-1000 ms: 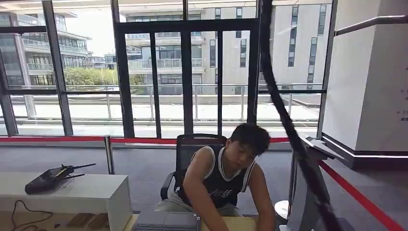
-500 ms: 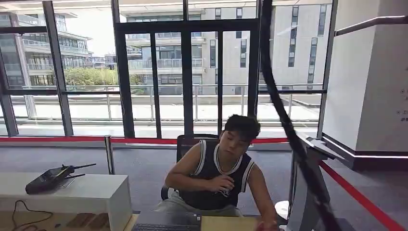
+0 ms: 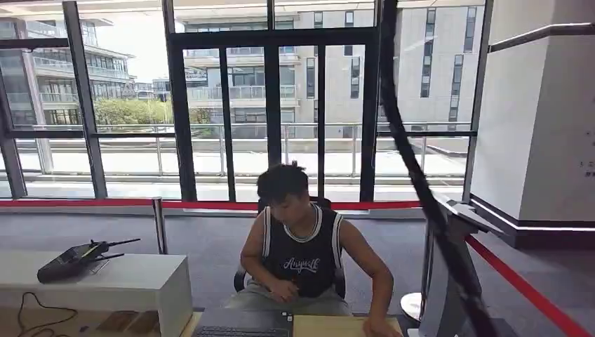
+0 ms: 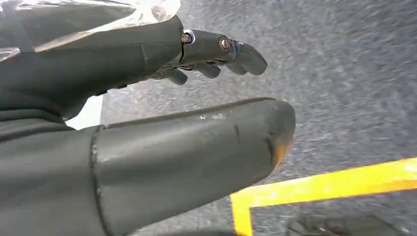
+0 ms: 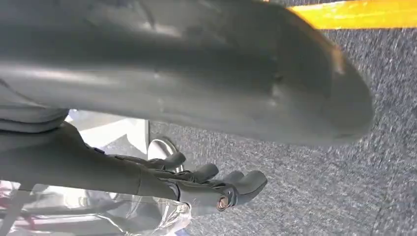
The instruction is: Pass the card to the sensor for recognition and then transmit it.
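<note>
In the left wrist view my left hand (image 4: pixel 162 132) hangs over grey carpet with a yellow floor line (image 4: pixel 314 187). Its thick thumb and dark fingers (image 4: pixel 216 49) are spread apart with nothing between them. My right hand (image 5: pixel 187 93) hangs the same way over the carpet, its fingers (image 5: pixel 216 184) apart from the thumb and holding nothing. Straight ahead in the head view, a person (image 3: pixel 298 249) in a dark sleeveless shirt sits on an office chair, one hand (image 3: pixel 379 327) down on the tan tabletop (image 3: pixel 330 327). A grey gate pedestal (image 3: pixel 449 281) stands to the right of the person.
A dark laptop (image 3: pixel 242 324) lies on the table's left part. A white counter (image 3: pixel 126 281) at the left carries a black radio unit (image 3: pixel 70 260). A black cable (image 3: pixel 421 182) hangs diagonally close to the camera. Red barrier belts (image 3: pixel 523 284) run behind and to the right.
The person has straightened up from leaning over the table and shifted left on the chair, one arm still reaching down to the tabletop. The camera has stayed put.
</note>
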Controlling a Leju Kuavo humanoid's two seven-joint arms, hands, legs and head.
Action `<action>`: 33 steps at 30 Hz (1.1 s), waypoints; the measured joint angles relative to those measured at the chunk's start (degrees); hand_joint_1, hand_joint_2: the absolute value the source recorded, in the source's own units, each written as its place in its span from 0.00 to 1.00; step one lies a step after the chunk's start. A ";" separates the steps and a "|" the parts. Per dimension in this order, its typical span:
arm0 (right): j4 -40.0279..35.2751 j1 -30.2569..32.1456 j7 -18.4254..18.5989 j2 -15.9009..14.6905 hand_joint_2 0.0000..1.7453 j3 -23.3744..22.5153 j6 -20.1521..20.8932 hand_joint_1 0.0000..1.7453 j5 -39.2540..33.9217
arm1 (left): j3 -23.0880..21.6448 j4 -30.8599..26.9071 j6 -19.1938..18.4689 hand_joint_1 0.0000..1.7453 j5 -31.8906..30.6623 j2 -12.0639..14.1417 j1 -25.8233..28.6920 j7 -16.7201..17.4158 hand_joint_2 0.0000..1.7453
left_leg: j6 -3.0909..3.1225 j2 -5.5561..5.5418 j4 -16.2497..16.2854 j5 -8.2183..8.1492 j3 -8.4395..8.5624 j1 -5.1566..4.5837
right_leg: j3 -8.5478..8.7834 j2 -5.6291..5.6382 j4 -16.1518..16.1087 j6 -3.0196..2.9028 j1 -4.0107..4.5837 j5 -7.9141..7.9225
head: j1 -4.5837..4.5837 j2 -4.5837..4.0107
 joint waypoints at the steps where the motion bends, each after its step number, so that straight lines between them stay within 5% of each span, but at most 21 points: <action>1: 0.00 0.09 -0.15 -0.20 0.00 -0.09 -0.02 0.00 -0.13 | 0.26 0.00 -0.72 0.00 0.00 0.69 0.00 0.42 0.00 | 0.00 0.00 0.00 0.00 0.01 0.00 | 0.01 0.00 0.00 0.00 0.00 0.00 | 0.02 0.00; 5: 0.00 0.30 -0.35 -0.90 0.00 -0.46 -0.02 0.00 -0.35 | 1.29 0.13 -2.98 0.00 0.02 3.69 0.03 1.42 0.00 | -0.01 0.00 -0.01 0.00 0.01 0.05 | 0.00 0.00 0.01 -0.01 0.04 -0.01 | -0.04 0.00; 18: 0.00 0.78 0.52 -2.99 0.00 -2.97 -0.35 0.00 -1.44 | 2.66 0.42 -2.21 0.00 -1.16 11.32 -0.03 2.41 0.00 | -0.01 0.01 -0.01 0.00 0.01 0.04 | 0.00 0.00 0.00 -0.01 0.03 -0.01 | -0.11 0.00; 33: 0.20 0.87 0.30 -3.19 0.00 -3.46 -0.17 0.00 0.02 | 2.45 0.39 -2.65 0.00 -5.55 10.90 -0.05 4.88 0.00 | -0.01 0.01 -0.01 0.00 0.01 0.03 | 0.01 0.00 0.00 -0.01 0.02 -0.01 | -0.07 0.00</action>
